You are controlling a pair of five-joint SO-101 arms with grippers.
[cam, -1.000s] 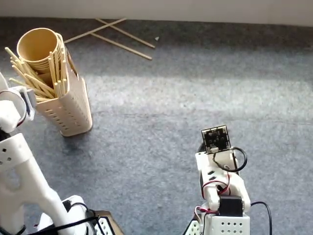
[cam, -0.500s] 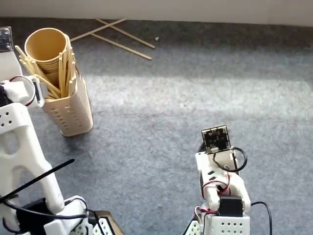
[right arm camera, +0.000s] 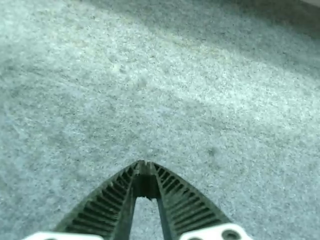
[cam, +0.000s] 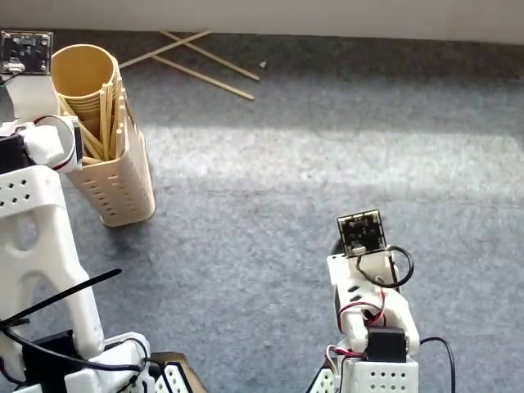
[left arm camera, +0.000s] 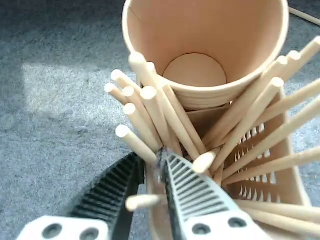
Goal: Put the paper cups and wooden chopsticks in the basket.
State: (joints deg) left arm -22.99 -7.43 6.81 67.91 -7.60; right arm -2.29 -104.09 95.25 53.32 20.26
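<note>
The grey carpeted tabletop (cam: pixel 327 147) carries everything here, part of it in a band of brighter light. The left arm (cam: pixel 41 246) is the largest thing on it, a white frame rising along the left side, with its wrist up against the basket. The right arm (cam: pixel 372 319) sits folded low at the near edge, well apart from the basket. The basket (cam: pixel 123 184), cream and perforated, stands at the far left of the tabletop. A nested stack of paper cups (cam: pixel 82 70) stands in its far end, the top cup's mouth open upward. The wooden chopsticks (cam: pixel 106 123) are packed beside the stack in the rest of the basket, leaning against the cups with their ends poking above the rim. Three loose chopsticks (cam: pixel 205 78) lie crossed on the tabletop near the far edge, apart from the basket. The left tool (left arm camera: pixel 156 155) is clenched, its tips together and pushed down among the chopsticks just beside the cup stack. A chopstick end (left arm camera: pixel 137 202) lies across the gap further back between the jaws; I cannot tell whether any stick is pinched. The right tool (right arm camera: pixel 145 167) is clenched on nothing, its tips meeting over bare carpet.
</note>
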